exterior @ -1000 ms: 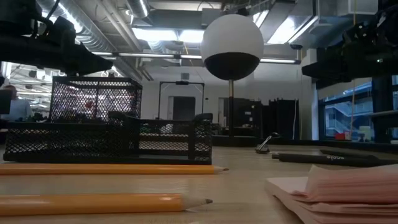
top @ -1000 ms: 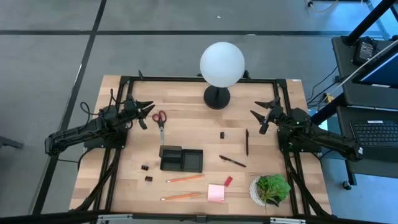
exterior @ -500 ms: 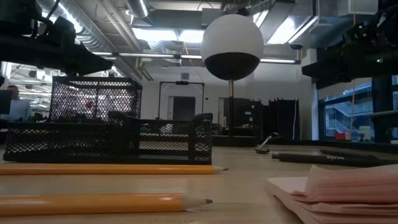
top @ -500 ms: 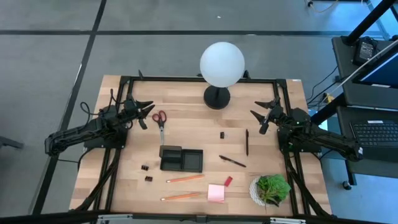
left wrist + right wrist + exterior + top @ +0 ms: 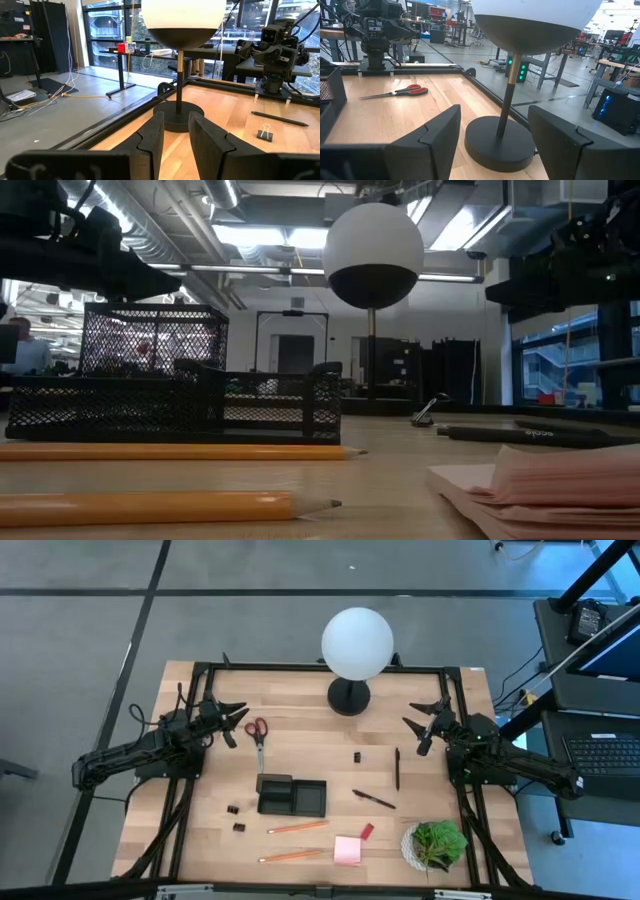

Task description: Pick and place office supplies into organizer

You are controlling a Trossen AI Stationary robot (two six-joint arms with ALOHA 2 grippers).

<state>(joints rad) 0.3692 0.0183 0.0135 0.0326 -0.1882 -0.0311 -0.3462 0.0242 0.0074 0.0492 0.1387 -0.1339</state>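
- Organizer point(image 5: 291, 796) of black mesh sits near the middle of the table point(image 5: 200, 850), with a taller box section and lower trays; as far as the high view shows, its compartments hold nothing yet, so the task looks barely begun.
- Two orange pencils point(image 5: 296, 827) lie just in front of the organizer, with the pink sticky-note pad point(image 5: 347, 849) and the small red eraser point(image 5: 366, 831) off its front right corner.
- Tiny black clips point(image 5: 236, 810) lie close to the organizer's left side; another clip point(image 5: 356, 756) lies to its right rear.
- Two black pens point(image 5: 373, 799) lie to the right of the organizer.
- Red-handled scissors point(image 5: 258, 736) lie just behind the organizer, toward its left end.
- Left gripper point(image 5: 236, 719) hovers beyond the scissors, fingers a narrow gap apart, pinching nothing.
- Right gripper point(image 5: 423, 726) hangs well to the right rear of the organizer, fingers spread wide and empty.
- Everything is left to place, by my reading.
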